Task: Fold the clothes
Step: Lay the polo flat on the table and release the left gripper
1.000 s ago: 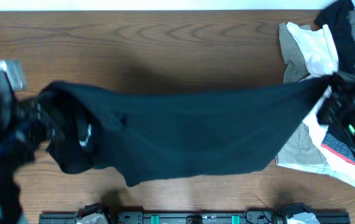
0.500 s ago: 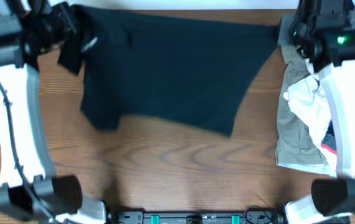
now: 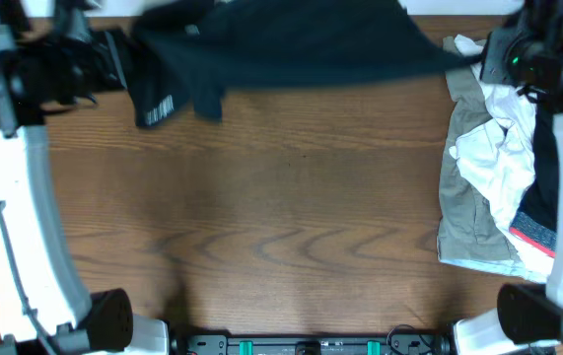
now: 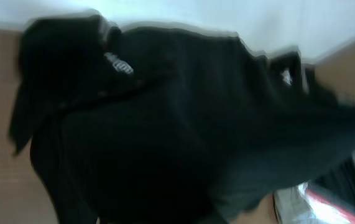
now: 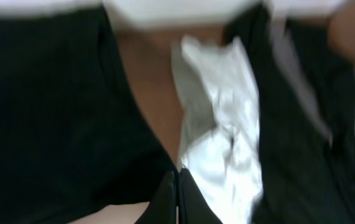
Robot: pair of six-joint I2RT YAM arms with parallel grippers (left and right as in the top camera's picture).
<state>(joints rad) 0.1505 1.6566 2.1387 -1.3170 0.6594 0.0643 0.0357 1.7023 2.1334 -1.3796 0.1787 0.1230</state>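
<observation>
A black shirt hangs stretched between my two grippers, above the far edge of the table. My left gripper holds its left end, where a sleeve with a white label droops. My right gripper holds its right end. In the left wrist view the shirt fills the frame and hides the fingers. In the right wrist view the fingers are pressed together on the shirt's edge. The views are blurred by motion.
A pile of other clothes lies at the right side of the wooden table: khaki, white, black and a red-striped piece. The white garment shows under my right gripper. The arm bases stand at the front corners.
Both grippers have carried the stretched shirt from the middle of the table away to the far edge. The shirt is still off the wood.
</observation>
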